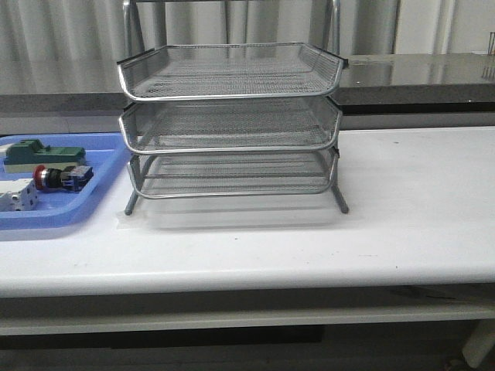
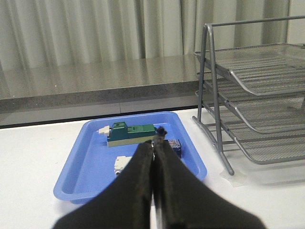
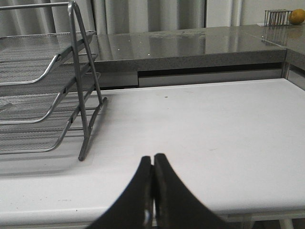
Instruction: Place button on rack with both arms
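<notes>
Front: button (image 1: 62, 177) lying in the blue tray (image 1: 100, 166) beside the rack (image 1: 230, 124), all three tiers bare, no arms showing.

Left wrist: left gripper (image 2: 154, 151) clenched on nothing, button just beyond its tips (mostly hidden).

Right wrist: right gripper (image 3: 153, 164) clenched, empty, over bare worktop (image 3: 214, 129), rack off to one side.

Nothing done yet; pickup and placing both remaining.

Button (image 1: 60, 177): red mushroom head, black-silver body, blue rear block; lies on its side in the blue tray (image 1: 100, 182), head pointing left. Rack (image 1: 230, 124): three-tier silver wire mesh, upright just beside the tray, tiers bare.
</notes>
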`<state>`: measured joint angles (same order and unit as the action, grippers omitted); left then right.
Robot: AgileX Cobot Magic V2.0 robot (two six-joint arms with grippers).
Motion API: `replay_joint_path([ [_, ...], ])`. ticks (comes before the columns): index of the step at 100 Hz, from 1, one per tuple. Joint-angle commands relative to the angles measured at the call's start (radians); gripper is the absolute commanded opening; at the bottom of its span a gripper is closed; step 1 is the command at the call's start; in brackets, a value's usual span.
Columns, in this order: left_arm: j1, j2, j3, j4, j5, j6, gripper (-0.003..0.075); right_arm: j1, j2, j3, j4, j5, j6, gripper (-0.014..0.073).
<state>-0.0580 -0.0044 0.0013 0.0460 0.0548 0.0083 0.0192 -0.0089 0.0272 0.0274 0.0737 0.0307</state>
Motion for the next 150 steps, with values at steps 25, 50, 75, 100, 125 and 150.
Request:
replay_joint_path([
  [25, -0.007, -0.034, 0.046, -0.001, -0.082, -0.008, -0.0020, -0.005, -0.019, -0.016, -0.006, -0.081, 0.000, -0.0057],
  [50, -0.007, -0.034, 0.046, -0.001, -0.082, -0.008, -0.0020, -0.005, -0.019, -0.016, -0.006, -0.081, 0.000, -0.0057],
  [75, -0.007, -0.034, 0.046, -0.001, -0.082, -0.008, -0.0020, -0.005, -0.019, -0.016, -0.006, -0.094, 0.000, -0.0057],
  [100, -0.007, -0.034, 0.046, -0.001, -0.082, -0.008, -0.0020, -0.005, -0.019, -0.020, -0.005, -0.199, 0.000, -0.0057],
  [125, -0.007, -0.034, 0.046, -0.001, -0.082, -0.008, -0.0020, -0.005, 0.027, -0.157, 0.015, -0.057, 0.016, -0.0057],
  [150, -0.007, -0.034, 0.046, -0.001, -0.082, -0.008, -0.0020, -0.005, 0.242, -0.427, 0.015, 0.272, 0.016, -0.0057],
])
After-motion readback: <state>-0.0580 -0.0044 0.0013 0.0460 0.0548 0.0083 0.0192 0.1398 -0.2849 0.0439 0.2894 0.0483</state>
